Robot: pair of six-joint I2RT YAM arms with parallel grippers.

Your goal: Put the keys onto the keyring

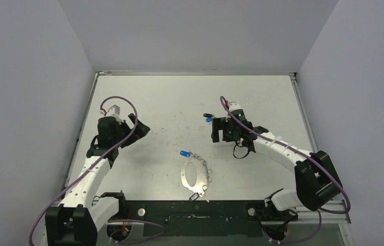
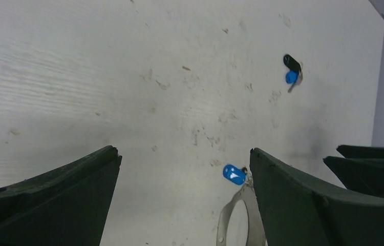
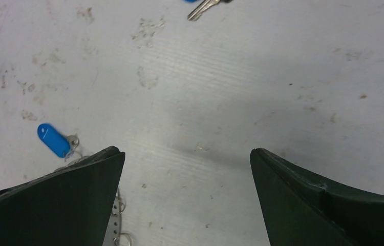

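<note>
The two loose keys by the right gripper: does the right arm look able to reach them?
Probably yes: the right gripper is open and the keys lie just ahead of it, with nothing between.

A: Silver oval keyring [image 1: 184, 178] lies flat, centre of the table's near edge, small loops along its right side.
B: Blue tag [image 1: 185, 153] touches its far tip; black-capped key [image 1: 206, 115] and blue key [image 1: 209, 119] lie together mid-table.
</note>
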